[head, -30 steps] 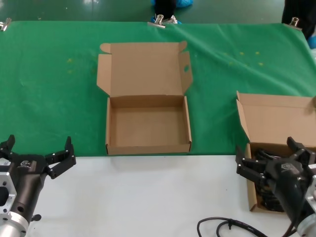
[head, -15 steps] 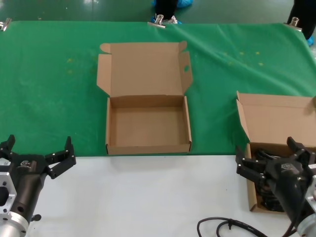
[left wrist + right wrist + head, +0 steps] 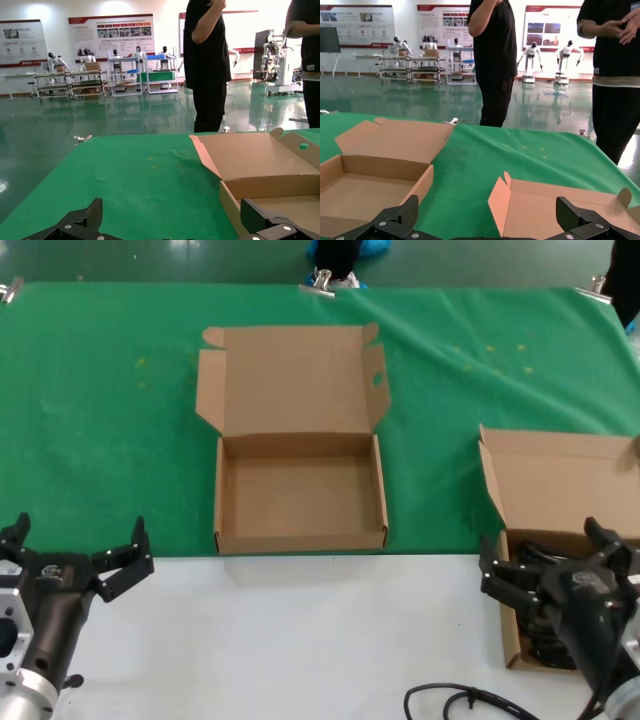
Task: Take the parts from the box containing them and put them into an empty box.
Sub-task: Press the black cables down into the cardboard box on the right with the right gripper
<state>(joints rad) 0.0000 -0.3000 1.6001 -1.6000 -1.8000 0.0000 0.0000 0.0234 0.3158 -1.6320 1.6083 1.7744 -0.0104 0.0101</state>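
I'm keeping the right gripper (image 3: 560, 570), jaws spread, over the black looped power cords (image 3: 545, 635) in the plain-lidded cardboard box (image 3: 560, 475); I'd drop straight, pinch one bundle mid-loop. Left gripper (image 3: 72, 558) parked, open.

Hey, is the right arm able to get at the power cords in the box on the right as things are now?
Probably yes. The right gripper hangs open just over the power cords in the box, whose lid stands up behind, leaving the top free.
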